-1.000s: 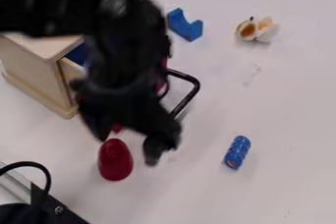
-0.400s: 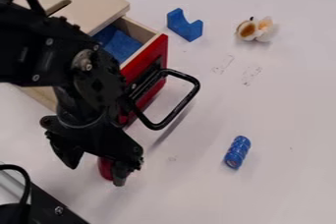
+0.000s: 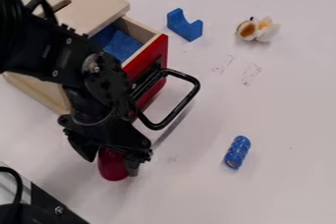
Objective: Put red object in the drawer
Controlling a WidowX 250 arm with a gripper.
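Note:
The black gripper is low over the table at the lower left, its fingers open, one on each side of the red object. This rounded dark-red object stands on the table, its top hidden under the gripper. The right finger overlaps its right edge; whether it touches cannot be told. Behind the arm is a wooden box with its red-fronted drawer pulled out. Blue material shows inside the drawer, and a black handle juts from its front.
A blue notched block lies right of the drawer, with a white and brown flower-like object farther right. A blue ribbed cylinder lies at the lower right. Black and metal hardware occupies the lower left corner.
The arm moved left and down off the drawer, uncovering it, then shifted slightly right and up. The gripper now straddles the red object, which has not visibly moved.

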